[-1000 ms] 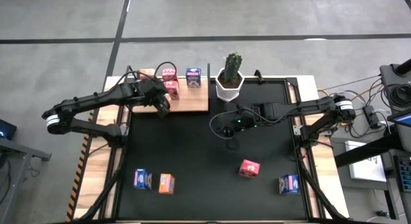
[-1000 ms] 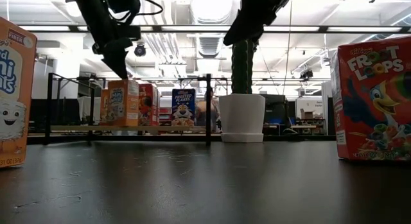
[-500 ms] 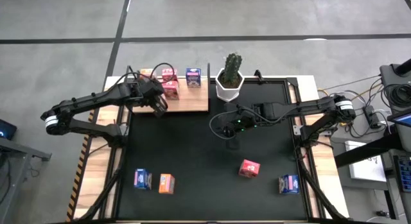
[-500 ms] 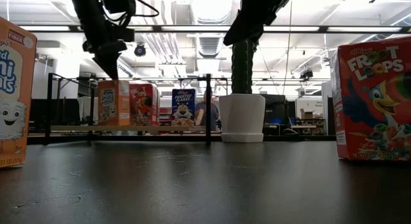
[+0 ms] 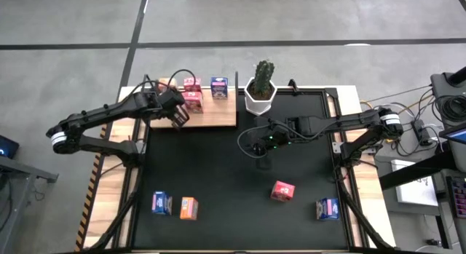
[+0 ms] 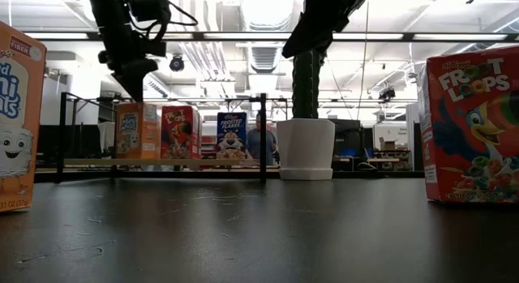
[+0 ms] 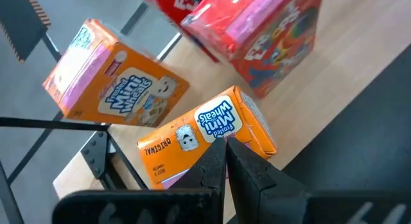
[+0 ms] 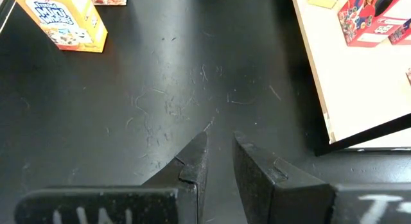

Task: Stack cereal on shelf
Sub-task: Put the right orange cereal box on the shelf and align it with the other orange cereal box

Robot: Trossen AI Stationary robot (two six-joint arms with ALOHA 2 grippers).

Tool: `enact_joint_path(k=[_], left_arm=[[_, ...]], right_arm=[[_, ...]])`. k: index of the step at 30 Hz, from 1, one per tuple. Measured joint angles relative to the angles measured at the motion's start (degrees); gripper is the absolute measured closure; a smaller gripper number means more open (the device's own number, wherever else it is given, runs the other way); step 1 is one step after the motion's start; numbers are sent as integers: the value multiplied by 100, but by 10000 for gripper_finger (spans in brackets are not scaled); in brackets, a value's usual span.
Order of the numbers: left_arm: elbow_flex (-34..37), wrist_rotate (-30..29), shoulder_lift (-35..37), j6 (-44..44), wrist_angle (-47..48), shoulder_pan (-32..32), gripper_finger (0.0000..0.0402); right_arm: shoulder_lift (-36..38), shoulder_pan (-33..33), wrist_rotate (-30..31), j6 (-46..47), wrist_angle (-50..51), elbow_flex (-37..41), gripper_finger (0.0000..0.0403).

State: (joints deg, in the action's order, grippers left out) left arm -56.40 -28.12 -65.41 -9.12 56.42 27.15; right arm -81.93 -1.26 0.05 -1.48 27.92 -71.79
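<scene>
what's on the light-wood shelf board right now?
On the light-wood shelf board: two orange mini cereal boxes, two pink-red boxes and one blue box. The shut left gripper hangs over the front orange one, covering it from above.

Light-wood shelf with 5 cereal boxes; black mat with 4 boxes, plant pot.

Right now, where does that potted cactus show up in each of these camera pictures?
High view: the potted cactus stands at the mat's far edge, just right of the wooden shelf.
Low view: the potted cactus sits near the middle, right of the shelf's black post.
Left wrist view: not in it.
Right wrist view: not in it.
Shared landmark: the blue cereal box on the shelf, nearest the cactus.
</scene>
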Motion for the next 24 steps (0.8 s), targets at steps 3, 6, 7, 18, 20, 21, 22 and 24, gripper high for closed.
enact_joint_path(k=[3,6,7,18,20,21,22,24], left_arm=[[0,-99,0,17,1,117,401],[1,-389,-2,16,15,259,401],[2,-423,-2,4,13,322,401],[4,-498,-2,153,-574,734,402],[4,-498,-2,147,-581,740,401],[4,-498,-2,144,-581,740,402],[4,-498,-2,142,-582,740,402],[4,-498,2,156,-586,736,401]], right_arm=[[0,0,0,-4,2,0,342],[0,0,0,-22,1,0,342],[0,0,0,-24,2,0,342],[0,0,0,-24,2,4,342],[0,0,0,-24,2,4,342],[0,-1,0,-24,2,4,342],[0,0,0,-24,4,4,342],[0,0,0,-24,4,4,342]])
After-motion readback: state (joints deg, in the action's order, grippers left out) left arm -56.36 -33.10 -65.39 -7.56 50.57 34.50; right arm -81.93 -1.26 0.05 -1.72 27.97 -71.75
